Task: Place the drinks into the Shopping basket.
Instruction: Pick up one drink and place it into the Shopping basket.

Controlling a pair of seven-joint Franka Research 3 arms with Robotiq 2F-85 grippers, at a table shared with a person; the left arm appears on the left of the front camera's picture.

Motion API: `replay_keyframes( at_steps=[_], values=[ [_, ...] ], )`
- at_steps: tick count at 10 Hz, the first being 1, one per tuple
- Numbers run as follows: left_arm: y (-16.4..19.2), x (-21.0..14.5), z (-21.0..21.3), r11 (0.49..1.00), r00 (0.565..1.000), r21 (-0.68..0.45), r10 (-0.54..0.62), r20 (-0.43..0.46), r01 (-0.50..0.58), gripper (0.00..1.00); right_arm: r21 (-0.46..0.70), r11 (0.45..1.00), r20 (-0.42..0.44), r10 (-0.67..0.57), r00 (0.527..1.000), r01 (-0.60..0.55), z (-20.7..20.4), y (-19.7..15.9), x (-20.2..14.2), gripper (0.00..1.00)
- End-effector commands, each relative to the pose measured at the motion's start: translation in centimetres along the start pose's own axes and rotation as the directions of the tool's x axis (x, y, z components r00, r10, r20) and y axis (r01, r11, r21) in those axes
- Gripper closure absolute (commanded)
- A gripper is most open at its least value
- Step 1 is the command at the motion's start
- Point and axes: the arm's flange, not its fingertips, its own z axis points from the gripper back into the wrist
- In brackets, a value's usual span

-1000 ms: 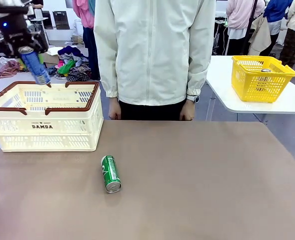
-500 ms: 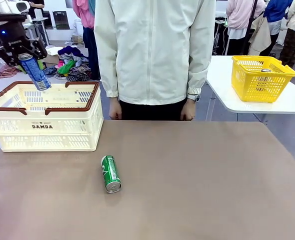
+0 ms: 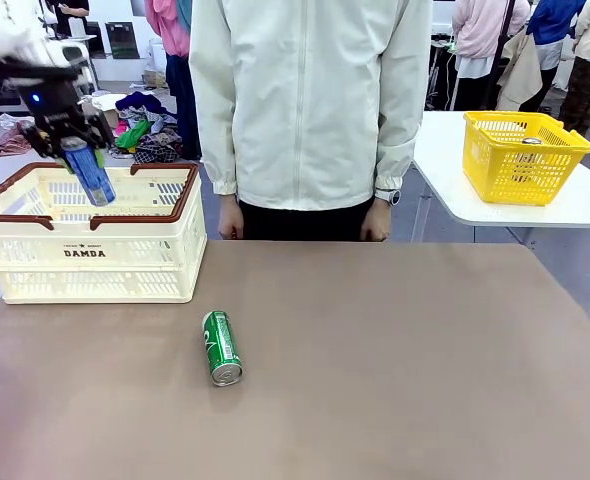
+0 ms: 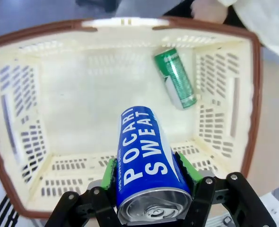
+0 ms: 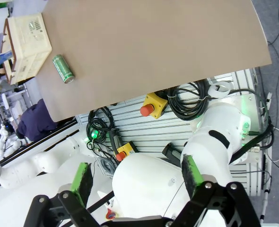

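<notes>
My left gripper (image 3: pixel 72 138) is shut on a blue can (image 3: pixel 89 172), one of the drinks, and holds it tilted over the Shopping basket (image 3: pixel 85 252), the can's lower end just below the brown rim. In the left wrist view the green pads (image 4: pixel 110 171) of the left gripper (image 4: pixel 149 172) clamp the blue can (image 4: pixel 146 151) above the Shopping basket's floor (image 4: pixel 97 118), where a green can (image 4: pixel 175 78) lies. Another green can (image 3: pixel 221 347) lies on its side on the brown table. My right gripper (image 5: pixel 137 176) is open and holds nothing, high above the table edge.
A person (image 3: pixel 310 110) in a pale jacket stands at the far edge, hands down by the table. A yellow basket (image 3: pixel 523 150) sits on a white side table at the right. From the right wrist, the green can (image 5: pixel 64 68) and Shopping basket (image 5: pixel 28 28) appear far off.
My left gripper has carried the blue can to the right and lower, from above the basket's back rim down into its opening. The green can on the table has not moved.
</notes>
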Motion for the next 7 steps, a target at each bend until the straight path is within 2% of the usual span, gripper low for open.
replay_keyframes(
  at_steps=[1,2,4,7],
  values=[
    [0.9,0.9,-2.4,1.0,0.999,0.007,0.002,-0.045,-0.002,1.0,0.012,1.0,0.0,0.022,1.0,-0.022,0.3,-0.4,-0.9,0.0],
    [1.0,0.9,-4.4,1.0,0.995,0.019,0.007,-0.099,-0.005,1.0,0.012,1.0,0.0,0.022,1.0,-0.022,0.3,-0.4,-0.9,0.0],
    [0.6,1.2,-7.7,0.999,0.989,0.041,0.017,-0.149,-0.011,1.0,0.012,1.0,0.0,0.022,1.0,-0.022,0.3,-0.4,-0.9,0.0],
    [-0.2,1.8,-9.9,0.994,0.984,0.107,0.047,-0.171,-0.029,1.0,0.012,1.0,0.0,0.022,1.0,-0.022,0.3,-0.4,-0.9,0.0]
  ],
)
